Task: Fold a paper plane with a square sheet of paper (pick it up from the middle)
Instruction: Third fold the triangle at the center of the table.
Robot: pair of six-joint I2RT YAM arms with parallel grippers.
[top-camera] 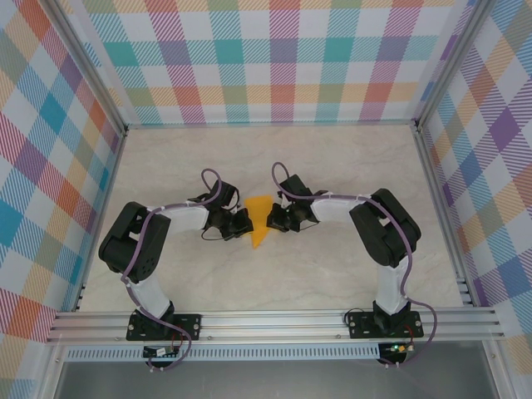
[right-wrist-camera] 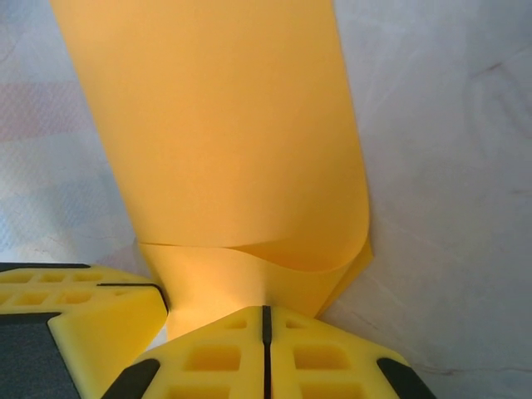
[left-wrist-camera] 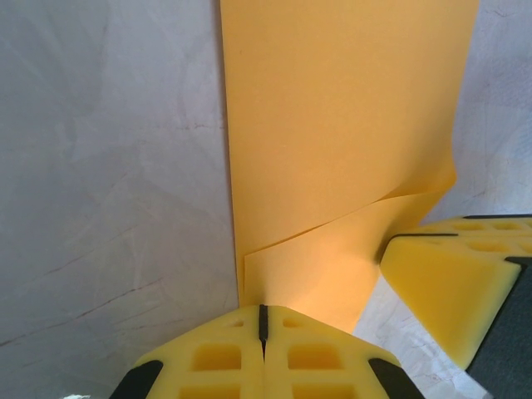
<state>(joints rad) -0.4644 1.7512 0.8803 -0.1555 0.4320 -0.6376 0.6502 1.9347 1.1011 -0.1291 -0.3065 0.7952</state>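
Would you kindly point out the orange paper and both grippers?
orange paper (top-camera: 260, 218), top external view, centre of the sheet.
left gripper (left-wrist-camera: 263, 316), left wrist view, seam between fingertips.
right gripper (right-wrist-camera: 266, 314), right wrist view, seam between fingertips.

We see a pale, marble-veined table (top-camera: 332, 274), closed along its near edge by an aluminium rail (top-camera: 274, 320). Near the middle of it lies the orange paper (top-camera: 261, 218), folded and narrowing to a point that aims toward the near edge. In the wrist views one layer curls up off the surface.
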